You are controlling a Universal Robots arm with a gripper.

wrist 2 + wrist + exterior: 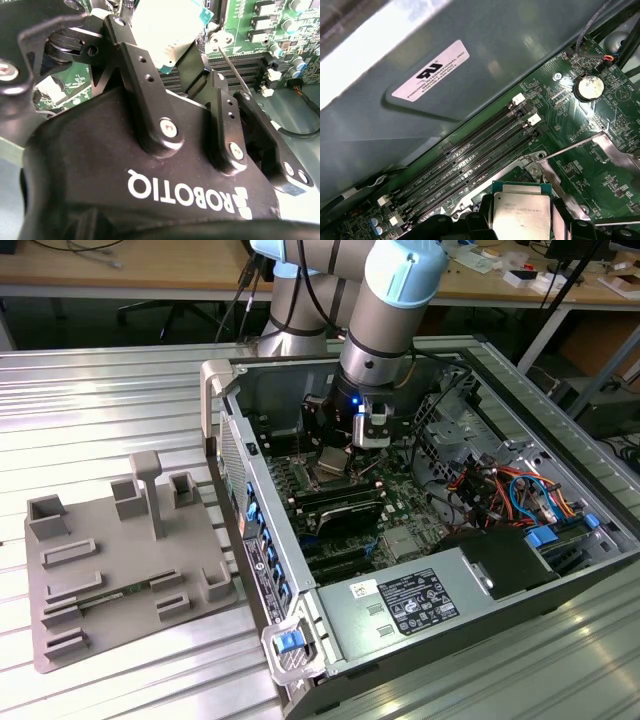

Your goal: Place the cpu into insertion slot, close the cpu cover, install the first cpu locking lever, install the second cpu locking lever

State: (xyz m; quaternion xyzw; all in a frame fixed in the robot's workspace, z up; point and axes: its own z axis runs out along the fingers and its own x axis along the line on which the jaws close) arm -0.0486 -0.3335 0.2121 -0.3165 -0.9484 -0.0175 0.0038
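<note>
- The arm point(385, 300) reaches down into the open case point(540, 390), which lies on a ribbed metal table point(100, 410).
- The gripper point(165, 50) has its jaws clenched on the cpu point(521, 216). In both wrist views, black fingers point(482, 222) press on two opposite edges of the chip.
- The cpu's silvery top faces the first wrist camera, and a greenish rim shows along its far edge.
- In the exterior view the cpu point(330, 462) hangs under the gripper, over the green board point(600, 190), near the case's back wall.
- It cannot be told whether the cpu touches the board, or what lies right under it.
- Long black memory slots point(470, 165) run just beside the cpu, with white clips at their ends.
- A silvery frame point(615, 150) lies on the board next to the cpu, on the side away from the memory slots.
- A round coin cell point(588, 87) sits farther off on the board.
- Orange and blue wires point(510, 490) bunch at the exterior view's right of the gripper.
- A grey fixture point(120, 570) stands on the table at the exterior view's left, well apart from the case's inside.
</note>
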